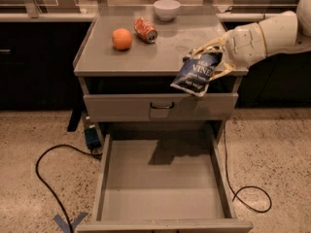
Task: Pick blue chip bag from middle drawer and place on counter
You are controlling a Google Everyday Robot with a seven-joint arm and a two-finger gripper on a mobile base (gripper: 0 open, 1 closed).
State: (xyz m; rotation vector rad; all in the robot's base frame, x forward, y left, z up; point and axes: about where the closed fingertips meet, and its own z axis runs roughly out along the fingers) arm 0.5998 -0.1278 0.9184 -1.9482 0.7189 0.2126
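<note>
The middle drawer (160, 178) is standing pulled fully out, nearest the camera. Above it, the claw (209, 62) is clamping the blue chip bag (194, 74), holding it in the air at the front right edge of the surface (160, 55). Farther back on the surface, an orange (122, 39), a tipped soda can (146, 29) and a white bowl (166, 8) are sitting.

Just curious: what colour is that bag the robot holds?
Dark blue with white lettering, camera view; the gripper holds the blue chip bag at the counter's front edge.
</note>
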